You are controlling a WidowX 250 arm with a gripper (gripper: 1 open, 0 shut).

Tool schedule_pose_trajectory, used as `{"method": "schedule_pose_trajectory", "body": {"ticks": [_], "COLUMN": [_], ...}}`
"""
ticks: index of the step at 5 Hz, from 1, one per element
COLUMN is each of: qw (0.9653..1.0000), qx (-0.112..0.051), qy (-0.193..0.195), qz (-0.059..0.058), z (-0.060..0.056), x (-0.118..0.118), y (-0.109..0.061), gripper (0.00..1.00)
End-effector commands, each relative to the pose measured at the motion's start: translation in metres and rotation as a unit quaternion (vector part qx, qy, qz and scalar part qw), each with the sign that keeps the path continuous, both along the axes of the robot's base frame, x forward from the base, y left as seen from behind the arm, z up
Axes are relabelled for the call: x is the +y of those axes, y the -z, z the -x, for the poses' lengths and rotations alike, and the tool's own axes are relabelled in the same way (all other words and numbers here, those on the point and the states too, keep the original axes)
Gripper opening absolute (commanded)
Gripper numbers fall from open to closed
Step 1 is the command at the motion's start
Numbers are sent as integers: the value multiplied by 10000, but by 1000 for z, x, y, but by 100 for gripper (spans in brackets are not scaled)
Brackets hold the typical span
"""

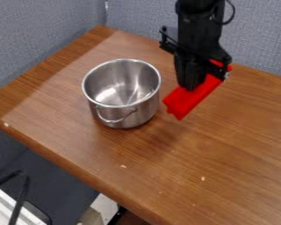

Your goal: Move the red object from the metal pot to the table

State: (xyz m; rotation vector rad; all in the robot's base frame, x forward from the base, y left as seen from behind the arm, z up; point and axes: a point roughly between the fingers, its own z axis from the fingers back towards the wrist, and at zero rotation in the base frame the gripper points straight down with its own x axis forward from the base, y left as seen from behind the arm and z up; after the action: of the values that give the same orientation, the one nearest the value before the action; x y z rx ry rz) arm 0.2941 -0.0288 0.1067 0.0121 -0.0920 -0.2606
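The red object is a bright red block, tilted, hanging just above the table to the right of the metal pot. The black gripper comes down from the top of the view and is shut on the block's middle. The block's lower end points toward the front left, close to the wood surface; I cannot tell whether it touches. The shiny round pot stands upright on the table with nothing in it, its wire handle lying at the front rim. The block is outside the pot, beside its right wall.
A blue-grey fabric wall runs behind the table's far left edge. The table's front edge drops off to the floor, where dark cables lie at the lower left. Bare wood stretches in front of and right of the pot.
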Motion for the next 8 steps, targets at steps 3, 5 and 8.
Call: {"method": "schedule_pose_trajectory", "body": {"ticks": [3, 5, 8], "qw": [9996, 9990, 9988], "qx": [-77, -128, -68], "qy": [197, 316, 337], "qz": [-210, -290, -335], "z": [-1, 6, 9], "x": [3, 5, 6], "y": [27, 35, 40], "gripper": [0, 0, 100]}}
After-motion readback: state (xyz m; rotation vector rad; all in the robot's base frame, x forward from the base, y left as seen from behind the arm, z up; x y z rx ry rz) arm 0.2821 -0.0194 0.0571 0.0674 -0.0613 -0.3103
